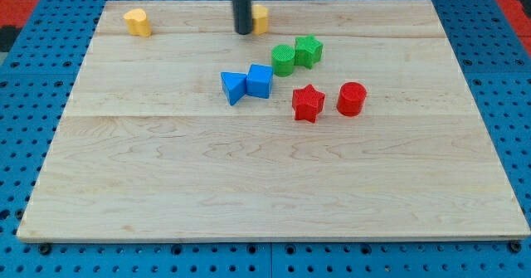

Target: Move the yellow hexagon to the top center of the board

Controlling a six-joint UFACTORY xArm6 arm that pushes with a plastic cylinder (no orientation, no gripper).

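Two yellow blocks [138,21] [260,17], two green [284,60] [309,51], two blue [234,86] [260,81], two red [308,104] [351,99]; pale wood board [249,187], dark rod [241,6].

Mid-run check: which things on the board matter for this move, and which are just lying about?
Job:
yellow hexagon, top centre, partly behind the rod
my tip, touching its left side

Lying about:
yellow heart, top left
green blocks
blue triangle, blue cube
red star, red cylinder

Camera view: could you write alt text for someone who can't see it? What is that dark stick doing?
My tip is moving at the board's top centre, touching the left side of a yellow hexagon. Another yellow block sits top left; two green blocks, two blue blocks, a red star and a red cylinder cluster mid-board.
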